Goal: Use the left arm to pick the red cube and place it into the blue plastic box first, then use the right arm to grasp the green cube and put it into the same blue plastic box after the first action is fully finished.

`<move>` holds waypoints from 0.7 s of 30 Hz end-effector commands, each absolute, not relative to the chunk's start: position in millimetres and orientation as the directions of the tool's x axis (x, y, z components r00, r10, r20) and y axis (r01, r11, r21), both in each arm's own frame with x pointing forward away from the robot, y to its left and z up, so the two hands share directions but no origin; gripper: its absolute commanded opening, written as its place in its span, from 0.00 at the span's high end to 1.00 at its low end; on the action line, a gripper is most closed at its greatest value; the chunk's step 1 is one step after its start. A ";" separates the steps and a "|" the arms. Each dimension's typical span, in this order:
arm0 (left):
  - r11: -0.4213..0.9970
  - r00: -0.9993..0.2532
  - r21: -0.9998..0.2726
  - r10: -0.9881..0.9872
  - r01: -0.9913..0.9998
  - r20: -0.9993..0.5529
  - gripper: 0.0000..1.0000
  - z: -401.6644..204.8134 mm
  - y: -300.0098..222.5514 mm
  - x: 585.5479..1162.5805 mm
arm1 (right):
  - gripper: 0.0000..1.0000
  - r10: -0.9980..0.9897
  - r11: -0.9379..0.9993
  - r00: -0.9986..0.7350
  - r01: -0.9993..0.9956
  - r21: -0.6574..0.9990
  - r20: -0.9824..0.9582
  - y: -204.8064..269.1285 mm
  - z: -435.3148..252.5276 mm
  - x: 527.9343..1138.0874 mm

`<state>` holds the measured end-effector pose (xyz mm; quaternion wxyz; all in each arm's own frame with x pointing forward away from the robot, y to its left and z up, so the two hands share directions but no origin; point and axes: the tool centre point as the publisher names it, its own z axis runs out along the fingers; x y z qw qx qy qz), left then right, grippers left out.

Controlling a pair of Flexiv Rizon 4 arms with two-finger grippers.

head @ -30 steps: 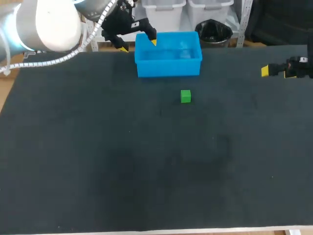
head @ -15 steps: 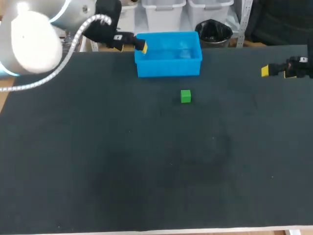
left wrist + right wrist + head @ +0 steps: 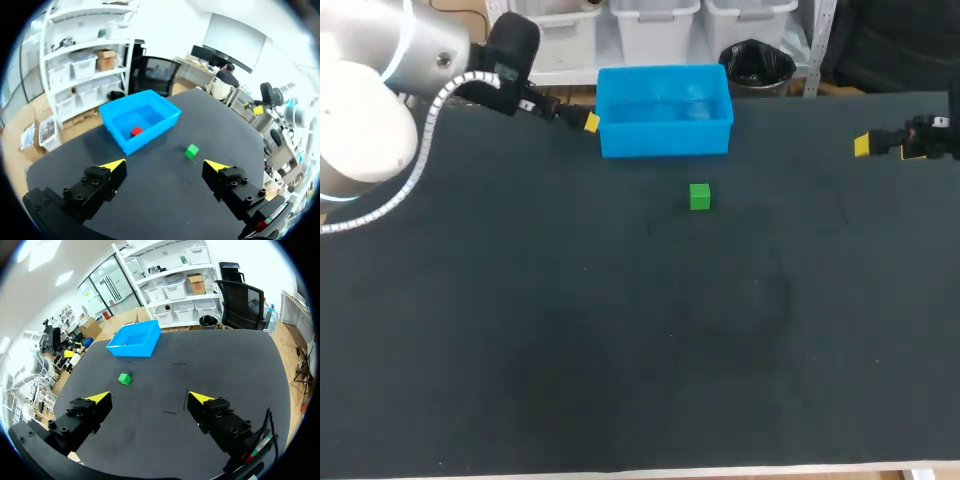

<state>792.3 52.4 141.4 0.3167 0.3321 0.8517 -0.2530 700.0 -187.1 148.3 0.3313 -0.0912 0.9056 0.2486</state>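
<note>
While the red cube [image 3: 136, 131] lies inside the blue plastic box [image 3: 665, 140], the green cube [image 3: 699, 196] sits on the table [image 3: 620, 330] just before it, the left gripper [image 3: 165, 165] spread empty beside the box, the right gripper [image 3: 150, 398] spread empty well apart.

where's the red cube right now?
Left wrist view: the red cube sits inside the blue plastic box, ahead of the left gripper. The green cube lies outside it on the table.
</note>
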 end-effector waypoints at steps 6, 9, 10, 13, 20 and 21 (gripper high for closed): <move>0.568 -0.521 -0.219 0.447 0.793 -0.727 0.00 138.0 66.4 784.4 | 0.00 0.000 0.861 -0.765 -0.328 0.388 -0.645 -186.7 148.9 699.8; 0.546 -0.495 -0.192 0.486 0.816 -0.720 0.00 133.7 68.7 779.9 | 0.00 0.000 0.861 -0.765 -0.328 0.388 -0.645 -186.7 148.9 699.8; 0.534 -0.476 -0.172 0.506 0.828 -0.719 0.00 131.5 69.5 778.0 | 0.00 0.000 0.861 -0.765 -0.328 0.388 -0.645 -186.7 148.9 699.8; 0.519 -0.460 -0.154 0.536 0.841 -0.708 0.00 125.9 71.4 773.3 | 0.00 0.000 0.861 -0.765 -0.328 0.388 -0.645 -186.7 148.9 699.8; 0.502 -0.451 -0.147 0.563 0.852 -0.693 0.00 119.9 73.3 766.7 | 0.00 0.000 0.861 -0.765 -0.328 0.388 -0.645 -186.7 148.9 699.8; 0.503 -0.453 -0.148 0.563 0.852 -0.692 0.00 118.9 73.8 766.3 | 0.00 0.000 0.861 -0.765 -0.328 0.388 -0.645 -186.7 148.9 699.8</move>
